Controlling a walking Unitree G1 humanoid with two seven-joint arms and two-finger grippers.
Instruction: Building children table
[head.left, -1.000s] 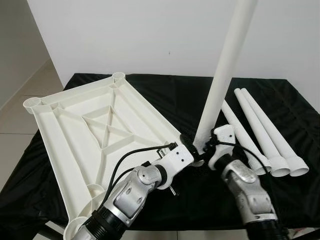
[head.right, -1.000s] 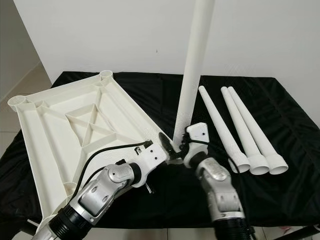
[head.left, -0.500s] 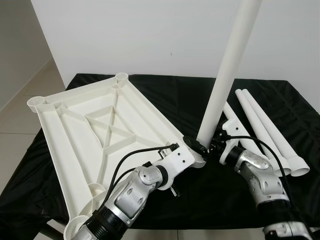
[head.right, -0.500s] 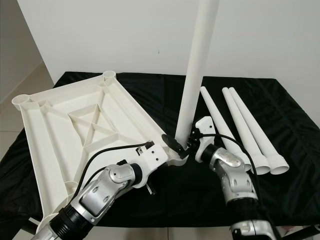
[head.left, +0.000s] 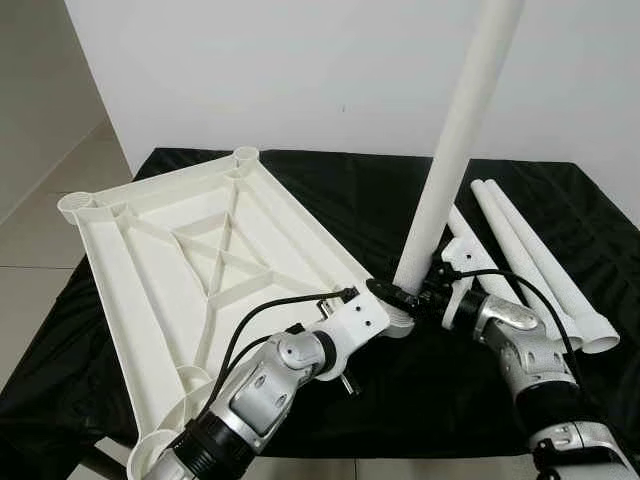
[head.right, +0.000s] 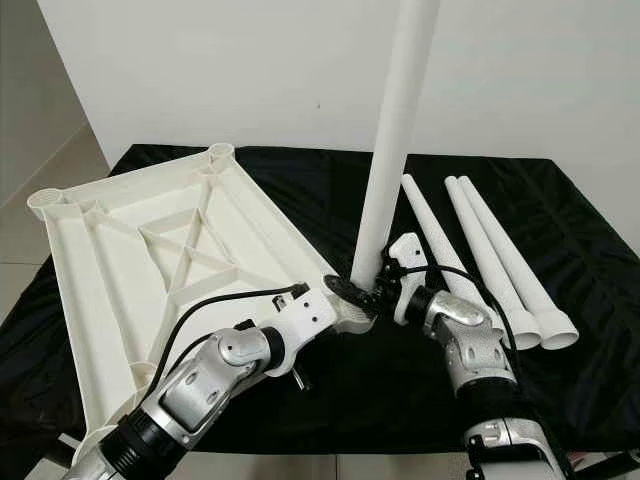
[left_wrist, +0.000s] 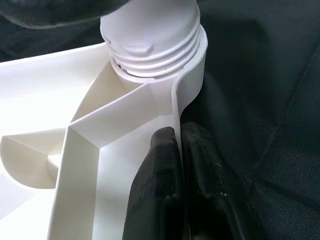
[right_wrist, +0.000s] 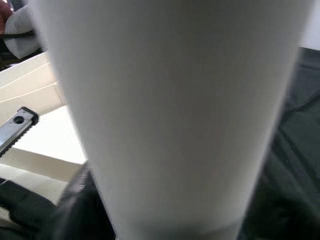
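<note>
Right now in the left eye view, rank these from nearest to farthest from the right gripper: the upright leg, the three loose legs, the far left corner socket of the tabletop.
1. Upright leg: at the right gripper, standing in the tabletop's near right corner.
2. Loose legs: lying on the black cloth, to its right.
3. Far left corner socket: across the tabletop, on the left.

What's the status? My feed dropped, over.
Left claw shut on tabletop rim. Right claw holds the upright leg at the corner socket. Three spare legs lie alongside, nothing blocking.
</note>
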